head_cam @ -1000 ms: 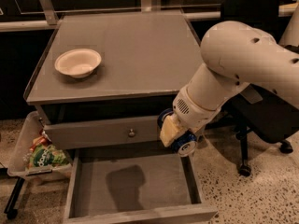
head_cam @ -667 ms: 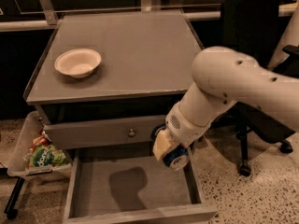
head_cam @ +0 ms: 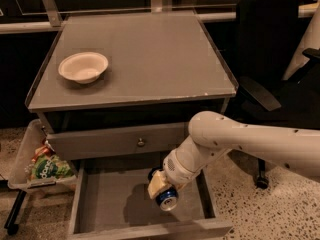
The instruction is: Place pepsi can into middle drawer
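The pepsi can is blue with a silver end facing the camera. My gripper is shut on it and holds it tilted above the right half of the open drawer. The drawer is wide, shallow and grey, pulled out below the drawer front with a round knob. The can's shadow falls on the drawer floor to the left. My white arm comes in from the right.
A white bowl sits on the cabinet top at the left. A tray with a green snack bag stands left of the cabinet. A black office chair is at the right.
My arm has swung left and down, carrying the can from beside the drawer's right edge to over the drawer's inside.
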{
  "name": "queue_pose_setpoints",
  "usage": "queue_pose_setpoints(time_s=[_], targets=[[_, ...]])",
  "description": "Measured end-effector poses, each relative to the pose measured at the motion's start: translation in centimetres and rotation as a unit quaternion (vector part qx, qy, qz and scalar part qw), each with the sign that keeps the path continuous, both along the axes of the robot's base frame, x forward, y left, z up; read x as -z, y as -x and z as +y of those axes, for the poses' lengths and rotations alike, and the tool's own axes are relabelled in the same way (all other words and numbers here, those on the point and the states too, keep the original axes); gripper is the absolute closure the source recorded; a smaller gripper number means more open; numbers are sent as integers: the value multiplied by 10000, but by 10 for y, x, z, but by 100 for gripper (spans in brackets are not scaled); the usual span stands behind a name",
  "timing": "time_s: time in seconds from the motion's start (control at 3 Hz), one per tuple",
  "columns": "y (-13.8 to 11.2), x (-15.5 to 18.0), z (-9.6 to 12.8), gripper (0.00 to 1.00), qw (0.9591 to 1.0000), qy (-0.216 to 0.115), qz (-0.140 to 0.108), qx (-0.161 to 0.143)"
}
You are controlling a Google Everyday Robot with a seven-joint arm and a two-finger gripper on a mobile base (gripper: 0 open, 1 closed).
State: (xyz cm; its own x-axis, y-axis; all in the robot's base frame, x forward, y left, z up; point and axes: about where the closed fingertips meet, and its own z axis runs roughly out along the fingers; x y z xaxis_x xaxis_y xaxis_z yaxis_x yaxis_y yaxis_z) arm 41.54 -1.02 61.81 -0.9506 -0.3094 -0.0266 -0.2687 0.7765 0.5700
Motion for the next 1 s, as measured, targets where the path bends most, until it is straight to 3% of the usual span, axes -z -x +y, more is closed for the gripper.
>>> queue_pose_setpoints(time_s=[0.33,1.0], targets=[[0,0,0,100,10000,0,0,0],[-41,65,36,100,9973,-610,36,396]])
